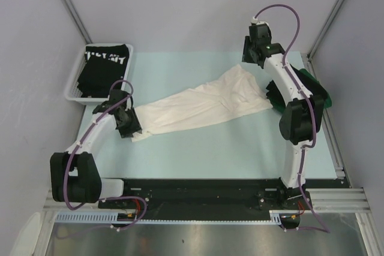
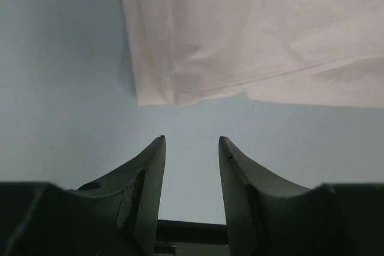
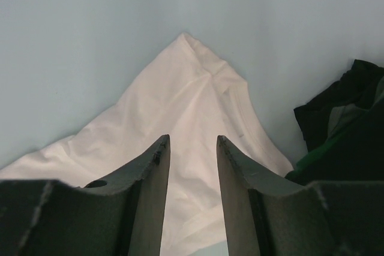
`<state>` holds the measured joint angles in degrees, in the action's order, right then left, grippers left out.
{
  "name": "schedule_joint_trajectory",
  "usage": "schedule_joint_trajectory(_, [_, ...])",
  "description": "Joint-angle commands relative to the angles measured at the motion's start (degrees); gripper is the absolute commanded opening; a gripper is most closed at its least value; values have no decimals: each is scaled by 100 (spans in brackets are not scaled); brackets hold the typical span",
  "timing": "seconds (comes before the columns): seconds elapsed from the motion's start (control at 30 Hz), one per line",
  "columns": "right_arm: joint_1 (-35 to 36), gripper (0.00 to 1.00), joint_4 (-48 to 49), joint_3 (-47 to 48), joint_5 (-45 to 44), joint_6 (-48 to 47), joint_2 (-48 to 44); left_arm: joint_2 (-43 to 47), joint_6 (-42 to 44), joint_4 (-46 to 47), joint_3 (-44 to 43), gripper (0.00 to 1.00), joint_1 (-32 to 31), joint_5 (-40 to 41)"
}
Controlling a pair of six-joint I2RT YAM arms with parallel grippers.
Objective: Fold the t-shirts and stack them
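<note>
Pale blue-green table mat point(image 1: 198, 148): crumpled white cloth t-shirt point(image 1: 204, 103) lying 8 to 1 o'clock, awaiting flattening. Left gripper point(image 2: 192, 142) and right gripper point(image 3: 193, 139) gape empty; next, probably pinch both ends.

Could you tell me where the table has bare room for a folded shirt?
Bare mat lies beyond the white t-shirt, between basket and right claw, and on its near side before the arm bases. The right edge is crowded with dark t-shirts.
</note>
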<state>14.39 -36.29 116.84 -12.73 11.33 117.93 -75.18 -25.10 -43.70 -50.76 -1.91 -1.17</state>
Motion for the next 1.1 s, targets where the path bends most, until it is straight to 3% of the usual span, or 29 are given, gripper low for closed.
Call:
schedule_joint_trajectory(0.0, [2,42,52,-205,-186,-8,-727,56,-355,371,172,46,-116,574])
schedule_joint_trajectory(1.07, [-270,43,87,-1040,-142,-149,-1430,-1157,-241,608,-127,53,-257,1233])
